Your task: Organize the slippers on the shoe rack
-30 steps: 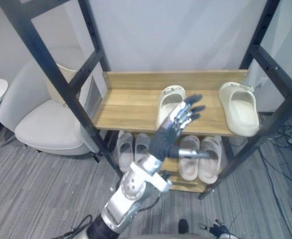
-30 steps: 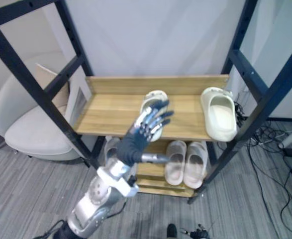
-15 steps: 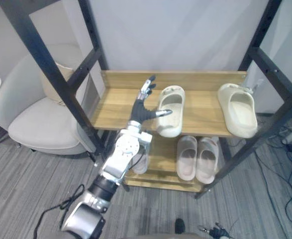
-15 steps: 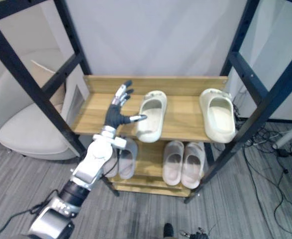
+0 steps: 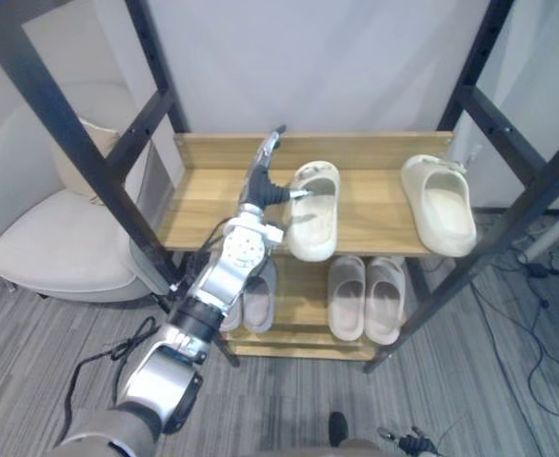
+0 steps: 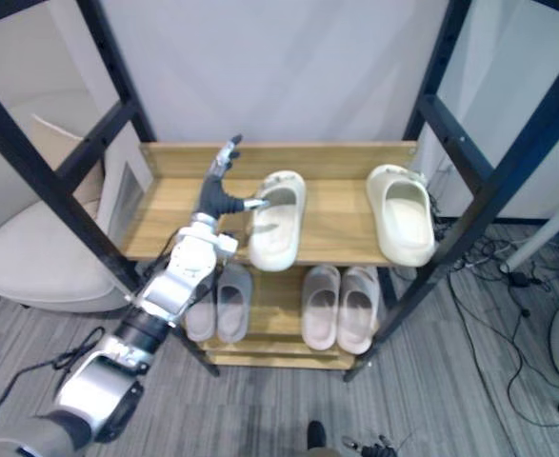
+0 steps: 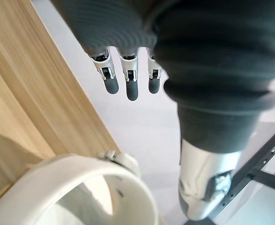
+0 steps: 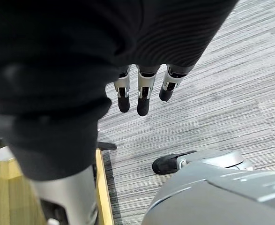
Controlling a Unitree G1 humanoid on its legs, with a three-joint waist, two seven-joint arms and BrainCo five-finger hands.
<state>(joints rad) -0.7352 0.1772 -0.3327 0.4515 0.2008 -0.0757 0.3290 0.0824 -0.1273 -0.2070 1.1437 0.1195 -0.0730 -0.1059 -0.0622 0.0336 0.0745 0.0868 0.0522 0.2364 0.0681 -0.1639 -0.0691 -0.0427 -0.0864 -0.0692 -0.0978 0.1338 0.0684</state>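
Observation:
Two cream slippers lie on the wooden upper shelf [image 5: 212, 205] of the shoe rack: one in the middle [image 5: 314, 209], one at the right end [image 5: 438, 205]. My left hand [image 5: 263, 179] stands on edge just left of the middle slipper, open, fingers straight toward the back wall, thumb at the slipper's left rim. In the left wrist view the straight fingers [image 7: 126, 82] and thumb [image 7: 205, 187] show above the slipper's rim [image 7: 81, 180]. On the lower shelf sit a pale pink pair [image 5: 365, 297] and a grey-white pair [image 5: 252, 297]. My right hand [image 8: 142, 96] hangs open over the carpet.
Black slanted rack posts stand at the left [image 5: 89, 143] and the right [image 5: 522, 186] of the shelves. A white armchair [image 5: 41, 238] sits left of the rack. Grey carpet [image 5: 469, 400] lies in front, with cables at the right.
My left hand has gone from in front of the rack onto the upper shelf, then further back along the middle slipper's left side. The camera has shifted.

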